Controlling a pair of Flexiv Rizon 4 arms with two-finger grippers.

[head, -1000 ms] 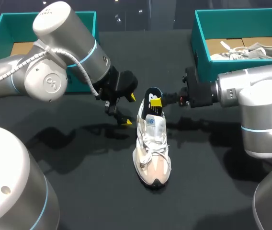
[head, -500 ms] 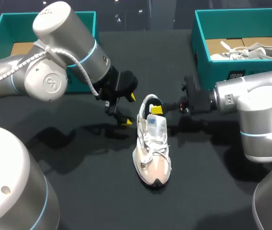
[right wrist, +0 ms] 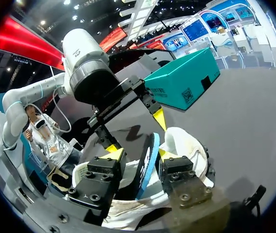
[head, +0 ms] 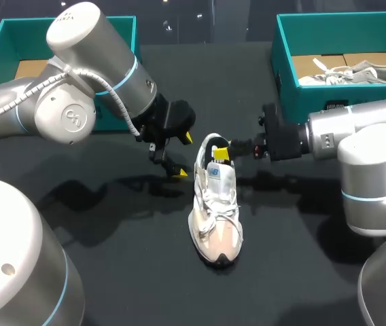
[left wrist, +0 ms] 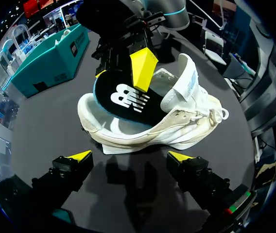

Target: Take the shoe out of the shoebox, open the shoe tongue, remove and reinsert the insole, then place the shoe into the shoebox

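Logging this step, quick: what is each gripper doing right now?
Left gripper: open, holding nothing, the shoe ahead of it.
Right gripper: closed on the insole, at the shoe's heel opening.

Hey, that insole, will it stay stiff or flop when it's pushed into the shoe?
Probably bendy: the insole looks thin and curves where the right gripper pinches it. Likely light. The shoe, standing free, may slide.

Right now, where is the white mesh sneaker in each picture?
Head view: white mesh sneaker at the picture's middle.
Left wrist view: sneaker ahead of open left gripper.
Right wrist view: sneaker under right gripper.
Shared landmark: black insole in right gripper.
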